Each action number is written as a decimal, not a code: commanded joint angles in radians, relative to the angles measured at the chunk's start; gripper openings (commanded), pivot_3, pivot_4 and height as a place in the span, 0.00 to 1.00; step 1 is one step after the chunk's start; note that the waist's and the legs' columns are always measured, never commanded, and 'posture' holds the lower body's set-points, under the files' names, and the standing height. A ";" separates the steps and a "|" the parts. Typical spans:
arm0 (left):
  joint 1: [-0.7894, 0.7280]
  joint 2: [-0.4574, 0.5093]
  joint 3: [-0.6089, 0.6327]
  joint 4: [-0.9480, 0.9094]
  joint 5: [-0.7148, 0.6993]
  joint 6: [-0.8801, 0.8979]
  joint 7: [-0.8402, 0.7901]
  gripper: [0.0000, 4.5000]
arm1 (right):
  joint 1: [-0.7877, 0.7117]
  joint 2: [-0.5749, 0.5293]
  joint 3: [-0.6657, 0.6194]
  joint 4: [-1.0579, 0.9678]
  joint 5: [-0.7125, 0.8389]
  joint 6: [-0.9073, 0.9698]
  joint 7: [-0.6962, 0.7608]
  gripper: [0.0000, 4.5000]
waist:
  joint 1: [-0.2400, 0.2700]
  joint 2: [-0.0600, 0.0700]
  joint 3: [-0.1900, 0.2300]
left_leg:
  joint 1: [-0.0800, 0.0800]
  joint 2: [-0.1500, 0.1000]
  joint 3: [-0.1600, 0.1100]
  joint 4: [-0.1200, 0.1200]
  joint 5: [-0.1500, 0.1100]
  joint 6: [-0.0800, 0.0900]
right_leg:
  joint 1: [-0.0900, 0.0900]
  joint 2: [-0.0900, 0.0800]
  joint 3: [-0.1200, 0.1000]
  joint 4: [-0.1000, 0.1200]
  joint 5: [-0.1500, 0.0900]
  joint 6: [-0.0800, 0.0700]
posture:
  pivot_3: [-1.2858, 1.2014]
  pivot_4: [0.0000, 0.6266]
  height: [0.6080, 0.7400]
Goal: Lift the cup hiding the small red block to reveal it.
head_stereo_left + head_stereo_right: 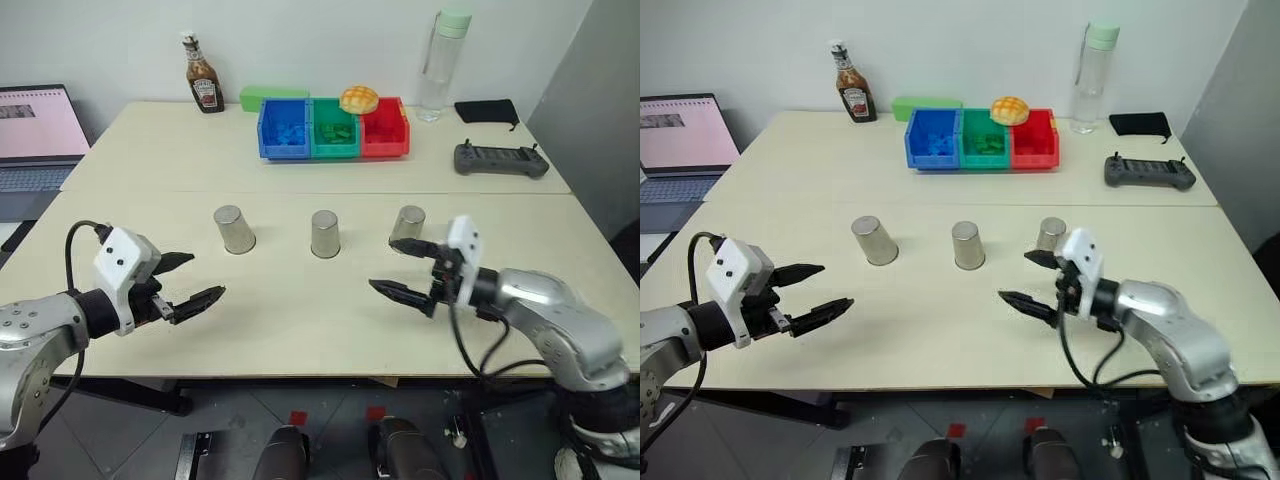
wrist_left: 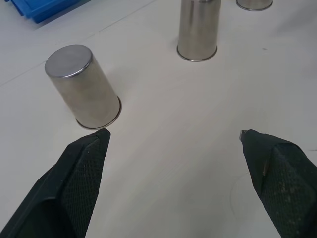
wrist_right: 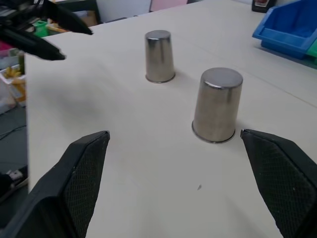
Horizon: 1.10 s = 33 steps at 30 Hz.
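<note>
3 cups stand untouched; left gripper and right gripper gape empty.

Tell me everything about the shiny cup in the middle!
The middle cup is a small, plain silver tumbler that looks like metal, with no marks. It stands upside down on the pale table, flat bottom up and wider rim on the tabletop, so it tapers slightly upward. It sits in a row between two matching cups, apart from both. Nothing touches it but the table. What is under it cannot be seen.
</note>
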 commanded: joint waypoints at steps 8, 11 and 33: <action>-0.069 0.013 -0.057 0.008 0.014 -0.049 -0.006 0.99 | -0.301 0.236 0.117 0.294 -0.189 0.059 -0.169 1.00 | 0.000 0.000 0.000 | -0.001 0.000 0.000 0.000 0.000 0.000 | -0.001 0.000 0.000 0.000 0.001 -0.001 | 0.52 0.24 1.00; -0.084 0.013 -0.071 0.015 0.019 -0.054 -0.009 0.99 | -0.358 0.284 0.118 0.414 -0.235 0.038 -0.195 1.00 | 0.000 0.000 0.000 | -0.001 -0.001 0.000 0.000 0.000 0.000 | -0.001 0.000 0.000 0.000 0.001 -0.001 | 0.52 0.24 1.00; -0.121 0.009 -0.098 0.064 0.054 -0.094 -0.015 0.99 | -0.572 0.488 0.064 1.018 -0.368 -0.231 -0.193 1.00 | -0.009 0.001 0.000 | -0.001 0.000 0.000 -0.001 0.000 0.000 | -0.002 0.000 0.000 0.000 0.001 -0.001 | 0.52 0.24 1.00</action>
